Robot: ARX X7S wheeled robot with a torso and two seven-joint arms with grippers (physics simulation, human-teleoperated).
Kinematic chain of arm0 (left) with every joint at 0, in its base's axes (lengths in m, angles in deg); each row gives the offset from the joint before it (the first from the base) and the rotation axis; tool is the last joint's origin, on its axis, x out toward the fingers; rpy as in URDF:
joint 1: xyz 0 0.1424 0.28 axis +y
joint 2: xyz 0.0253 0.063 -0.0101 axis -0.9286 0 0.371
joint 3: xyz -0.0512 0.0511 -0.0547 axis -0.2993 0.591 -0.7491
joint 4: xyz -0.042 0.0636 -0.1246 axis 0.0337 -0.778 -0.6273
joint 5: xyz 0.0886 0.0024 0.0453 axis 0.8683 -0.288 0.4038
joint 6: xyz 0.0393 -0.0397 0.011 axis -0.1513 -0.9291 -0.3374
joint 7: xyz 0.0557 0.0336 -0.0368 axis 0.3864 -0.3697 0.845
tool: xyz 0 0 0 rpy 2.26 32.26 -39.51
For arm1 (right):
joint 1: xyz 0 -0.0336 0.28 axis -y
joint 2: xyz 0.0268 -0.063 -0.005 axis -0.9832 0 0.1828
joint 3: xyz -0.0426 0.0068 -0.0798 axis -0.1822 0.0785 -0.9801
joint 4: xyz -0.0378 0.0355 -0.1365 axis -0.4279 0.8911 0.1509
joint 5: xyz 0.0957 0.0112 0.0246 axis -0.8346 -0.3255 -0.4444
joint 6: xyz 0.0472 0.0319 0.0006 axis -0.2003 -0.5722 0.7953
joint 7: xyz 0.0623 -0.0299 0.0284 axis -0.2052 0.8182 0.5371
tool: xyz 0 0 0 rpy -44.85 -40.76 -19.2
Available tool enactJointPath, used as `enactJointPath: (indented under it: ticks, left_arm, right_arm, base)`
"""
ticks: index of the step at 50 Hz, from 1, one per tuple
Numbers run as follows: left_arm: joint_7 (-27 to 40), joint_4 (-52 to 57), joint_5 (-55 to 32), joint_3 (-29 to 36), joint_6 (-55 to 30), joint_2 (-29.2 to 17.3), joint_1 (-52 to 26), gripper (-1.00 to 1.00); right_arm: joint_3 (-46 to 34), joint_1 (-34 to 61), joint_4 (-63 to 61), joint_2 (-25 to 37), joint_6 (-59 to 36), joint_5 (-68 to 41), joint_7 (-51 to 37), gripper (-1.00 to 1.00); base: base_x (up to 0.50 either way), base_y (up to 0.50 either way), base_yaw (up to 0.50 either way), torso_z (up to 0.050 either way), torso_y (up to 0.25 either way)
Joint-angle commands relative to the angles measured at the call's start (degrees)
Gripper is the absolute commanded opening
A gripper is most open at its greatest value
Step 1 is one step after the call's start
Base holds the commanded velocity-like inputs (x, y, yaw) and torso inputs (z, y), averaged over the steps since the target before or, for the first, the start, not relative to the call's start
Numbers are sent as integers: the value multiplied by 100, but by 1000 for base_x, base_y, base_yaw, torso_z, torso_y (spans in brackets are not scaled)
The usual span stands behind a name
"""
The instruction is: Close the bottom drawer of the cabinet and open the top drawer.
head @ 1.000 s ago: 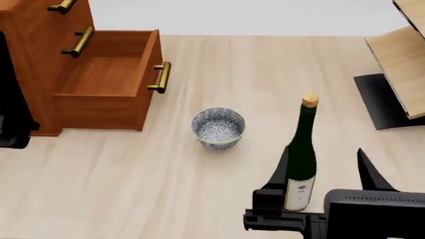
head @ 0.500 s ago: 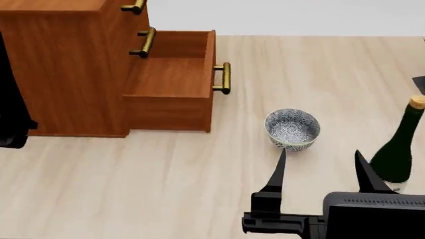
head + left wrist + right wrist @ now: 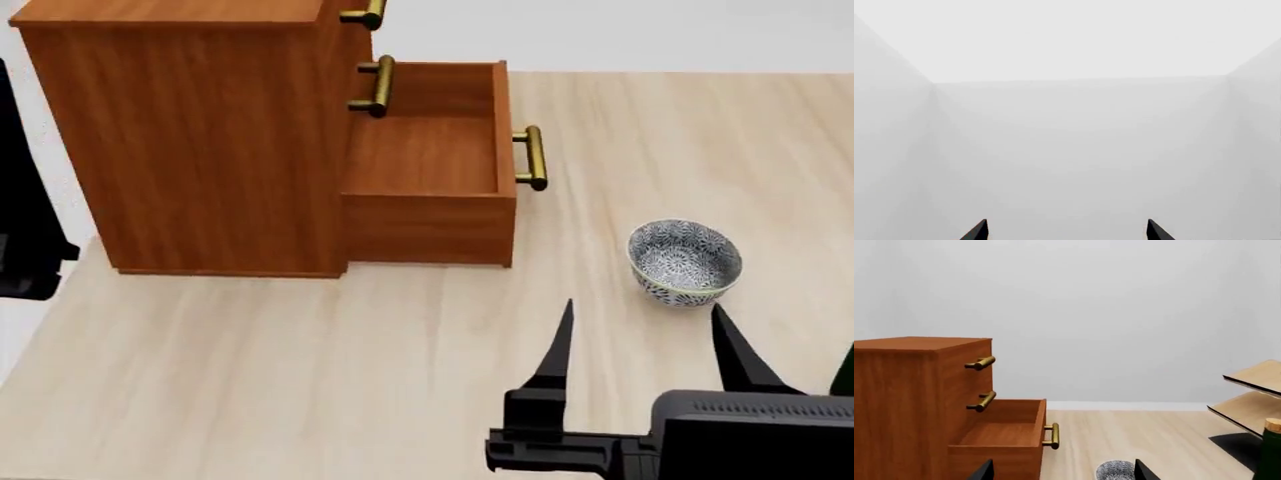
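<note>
The reddish-brown cabinet [image 3: 187,140] stands at the head view's upper left. Its bottom drawer [image 3: 434,165] is pulled out, its brass handle [image 3: 533,157] facing right. The top drawer's handle [image 3: 363,14] sits flush at the cabinet's upper edge, so the top drawer is shut. In the right wrist view the cabinet [image 3: 901,405], the top drawer's handle [image 3: 979,363] and the open bottom drawer [image 3: 1004,432] all show. My right gripper [image 3: 641,345] is open and empty, low in the head view, well short of the bottom drawer. My left gripper [image 3: 1066,231] is open and faces only blank grey.
A blue-patterned bowl [image 3: 683,262] sits on the pale wooden floor right of the bottom drawer, just beyond my right fingertips. A dark green bottle [image 3: 1271,450] stands at the far right. A pale tilted wooden rack [image 3: 1251,395] is behind it. The middle drawer's handle [image 3: 375,86] is shut.
The head view has swung left: cabinet, bowl and bottle have all shifted right in frame, and the bottle has nearly left view. Both grippers keep their place and stay open.
</note>
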Motion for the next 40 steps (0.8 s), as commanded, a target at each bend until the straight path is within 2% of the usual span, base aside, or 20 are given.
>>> enactJointPath:
  ticks: [1,40]
  left_arm:
    - [35,-6,10,57,27,-8,12,100]
    - [160,90,-113,21,-6,-84,-58,100]
  right_arm:
    - [-5,-36,33,26,62,-2,-14,100]
    - [-111,9,-34,125,-18,-37,-116,100]
  base:
    - [0,0,0,0,0]
    - [320,43,0,0,0]
